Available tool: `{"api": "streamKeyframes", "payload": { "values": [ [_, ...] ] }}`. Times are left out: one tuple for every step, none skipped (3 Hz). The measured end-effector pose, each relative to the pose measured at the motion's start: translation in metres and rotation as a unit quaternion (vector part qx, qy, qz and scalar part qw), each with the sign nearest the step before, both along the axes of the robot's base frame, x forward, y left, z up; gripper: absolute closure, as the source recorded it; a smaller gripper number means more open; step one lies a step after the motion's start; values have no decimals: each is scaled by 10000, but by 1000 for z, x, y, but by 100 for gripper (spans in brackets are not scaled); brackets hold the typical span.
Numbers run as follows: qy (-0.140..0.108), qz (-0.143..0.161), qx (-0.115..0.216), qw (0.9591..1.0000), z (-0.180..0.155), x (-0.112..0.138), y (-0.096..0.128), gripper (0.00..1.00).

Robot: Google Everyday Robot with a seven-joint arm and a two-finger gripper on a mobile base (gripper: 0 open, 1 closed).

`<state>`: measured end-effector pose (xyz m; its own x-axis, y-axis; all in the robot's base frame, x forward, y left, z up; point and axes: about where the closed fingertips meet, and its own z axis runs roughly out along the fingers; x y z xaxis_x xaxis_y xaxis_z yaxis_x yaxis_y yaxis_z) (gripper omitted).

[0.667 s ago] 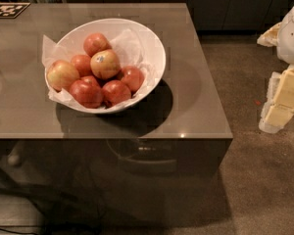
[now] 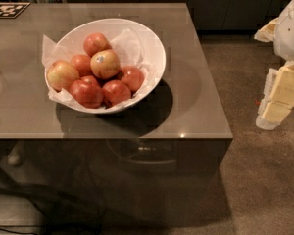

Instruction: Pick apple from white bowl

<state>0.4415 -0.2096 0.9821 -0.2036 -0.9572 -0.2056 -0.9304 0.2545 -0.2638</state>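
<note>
The white bowl (image 2: 156, 47), lined with crumpled white paper, stands on the grey table (image 2: 196, 106) left of the middle. The golden yellow-orange apple (image 2: 105, 63) with a small pale sticker lies on top of the pile in the bowl. A yellow-pink apple (image 2: 62, 74) lies at the bowl's left, and darker red apples (image 2: 115, 92) lie around the front and back. My gripper (image 2: 278, 98), cream and white, hangs at the right edge of the view, beyond the table's right edge, far from the bowl and holding nothing I can see.
A black-and-white marker tag (image 2: 9, 9) lies at the table's far left corner. Dark cabinets (image 2: 220, 4) run along the back. Brown carpet (image 2: 255, 180) lies right of and in front of the table.
</note>
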Motion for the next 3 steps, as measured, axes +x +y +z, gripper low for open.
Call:
{"api": "streamKeyframes", "payload": {
  "values": [
    [53,103,-81,9999,12,13,22,0],
    [112,211,-330,9992,25,28,56,0],
    [117,661,-409,9969,37,25,92,0]
  ]
}}
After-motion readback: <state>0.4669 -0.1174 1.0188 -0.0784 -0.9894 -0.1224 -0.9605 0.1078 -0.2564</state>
